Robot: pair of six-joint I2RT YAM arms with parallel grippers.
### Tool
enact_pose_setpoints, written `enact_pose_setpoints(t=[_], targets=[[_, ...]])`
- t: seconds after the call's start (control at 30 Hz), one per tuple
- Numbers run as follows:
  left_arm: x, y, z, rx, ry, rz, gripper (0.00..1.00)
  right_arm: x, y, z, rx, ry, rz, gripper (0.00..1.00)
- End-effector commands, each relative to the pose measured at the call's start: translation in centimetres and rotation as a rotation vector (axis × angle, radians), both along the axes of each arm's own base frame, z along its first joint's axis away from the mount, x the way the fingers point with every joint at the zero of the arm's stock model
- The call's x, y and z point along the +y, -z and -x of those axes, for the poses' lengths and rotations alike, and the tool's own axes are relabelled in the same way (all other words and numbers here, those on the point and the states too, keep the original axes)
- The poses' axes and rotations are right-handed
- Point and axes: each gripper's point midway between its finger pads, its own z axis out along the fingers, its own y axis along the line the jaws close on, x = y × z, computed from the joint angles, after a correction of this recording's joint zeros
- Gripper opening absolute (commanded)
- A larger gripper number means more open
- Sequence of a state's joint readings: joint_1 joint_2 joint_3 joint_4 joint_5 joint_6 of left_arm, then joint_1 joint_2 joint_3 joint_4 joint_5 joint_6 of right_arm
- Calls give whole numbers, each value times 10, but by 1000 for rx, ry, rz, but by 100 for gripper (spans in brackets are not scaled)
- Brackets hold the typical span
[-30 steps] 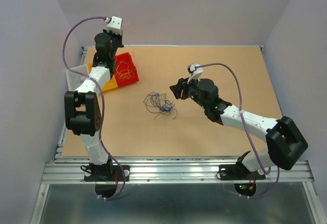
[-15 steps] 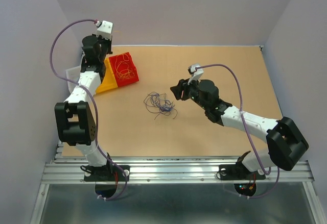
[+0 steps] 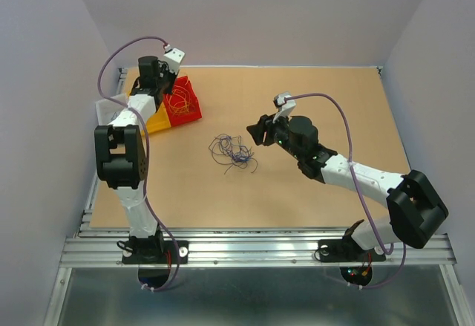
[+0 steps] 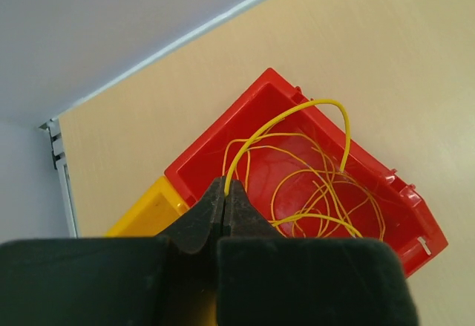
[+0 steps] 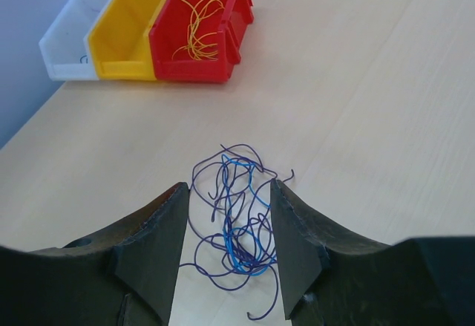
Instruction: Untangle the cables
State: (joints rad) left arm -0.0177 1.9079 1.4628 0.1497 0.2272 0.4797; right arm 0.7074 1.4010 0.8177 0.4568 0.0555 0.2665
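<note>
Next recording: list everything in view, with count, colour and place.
table: one, tan, under everything
red bin: one, red, table's far left
yellow bin: one, yellow, beside red bin
white bin: one, white, beside yellow bin
tangled cables: one heap, blue and dark purple, table centre
loose cables: several, yellow, in red bin
held cable: one, yellow, arching out of red bin
left gripper: one, black, shut on held cable
right gripper: one, black, open, facing tangled cables

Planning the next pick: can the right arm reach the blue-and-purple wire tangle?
Probably yes. The right claw is open and aimed at the wire tangle, which lies on bare table just ahead, nothing between. The left claw pinches a yellow wire over the red bin.
</note>
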Motion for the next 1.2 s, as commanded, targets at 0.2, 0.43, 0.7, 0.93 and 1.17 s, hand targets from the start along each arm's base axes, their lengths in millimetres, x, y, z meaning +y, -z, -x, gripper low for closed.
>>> enact_pose_setpoints(t=[0.2,0.43,0.7,0.93,1.17], targets=[[-3,22,-16,117,-40,-242,0,2,-7,2,-29,-7,-36,53],[5,49,-14,224,-127,-303,0,1,-4,2,-27,-2,-32,53],[27,63,-10,286,-226,-313,0,-1,2,3,-19,5,-24,53],[30,80,-11,347,-233,-331,0,1,4,1,-15,4,-20,53],[30,83,-10,360,-227,-326,2,3,5,0,-12,-1,-18,53]])
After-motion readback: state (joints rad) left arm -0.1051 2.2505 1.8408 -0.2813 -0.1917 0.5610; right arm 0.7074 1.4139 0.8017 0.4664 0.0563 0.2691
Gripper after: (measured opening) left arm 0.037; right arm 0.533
